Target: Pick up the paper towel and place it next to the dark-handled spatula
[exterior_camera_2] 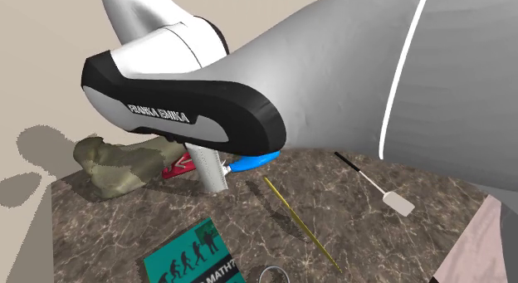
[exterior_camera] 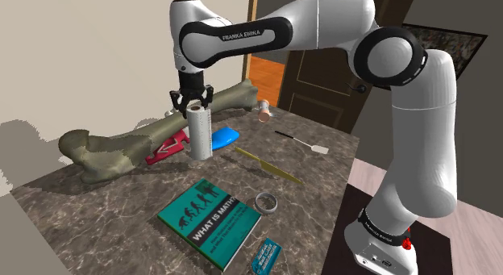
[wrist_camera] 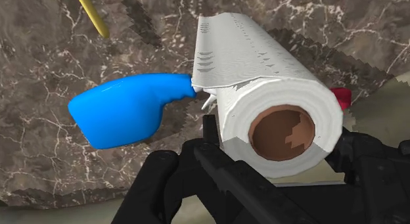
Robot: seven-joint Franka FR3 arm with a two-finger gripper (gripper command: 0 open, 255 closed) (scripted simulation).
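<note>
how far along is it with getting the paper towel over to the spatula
Done: the gripper is at the paper towel, with its fingers apparently closed on the roll's top end. In hand: the grasp. The roll stands upright beside the blue object and is not visibly lifted. Left: lifting it, carrying it to the dark-handled spatula and setting it down beside it.

Shoulder view wide; second close behind arm (exterior_camera_2: 349, 74)

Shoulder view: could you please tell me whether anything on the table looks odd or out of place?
Yes: a huge olive-grey bone lies across the far side of the marble table, behind the upright paper towel roll. It is far longer than the book, which looks odd among household things.
</note>
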